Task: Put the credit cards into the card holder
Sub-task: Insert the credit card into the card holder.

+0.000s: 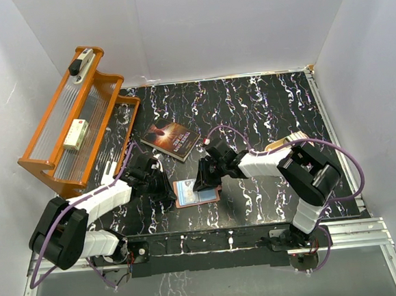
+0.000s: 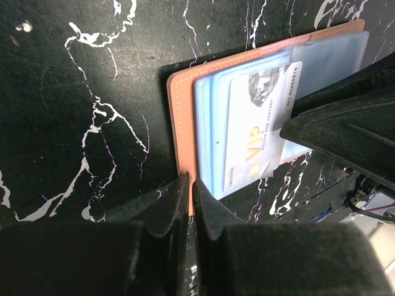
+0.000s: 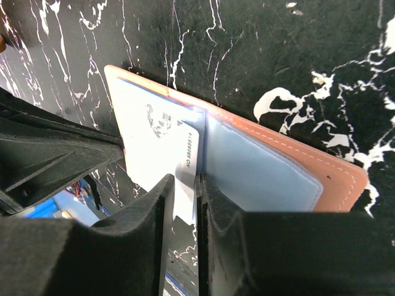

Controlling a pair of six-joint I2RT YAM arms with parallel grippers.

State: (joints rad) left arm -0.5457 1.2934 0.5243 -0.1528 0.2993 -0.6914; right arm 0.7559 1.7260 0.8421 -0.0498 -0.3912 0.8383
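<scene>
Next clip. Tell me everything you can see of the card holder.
The card holder lies open and flat on the black marbled table, between the two arms. Its cover looks like salmon-brown leather with a stitched border, and it has clear plastic sleeves inside. A white card sits partly in one sleeve. The left gripper is shut on the cover's edge. The right gripper is at the card's end.

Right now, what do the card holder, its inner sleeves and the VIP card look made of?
card holder: reddish-brown leather or faux leather, matte, stitched along the edge.
sleeves: soft clear plastic, glossy with a bluish sheen, see-through.
VIP card: stiff white plastic, probably PVC, smooth, with printed text and a number.
</scene>
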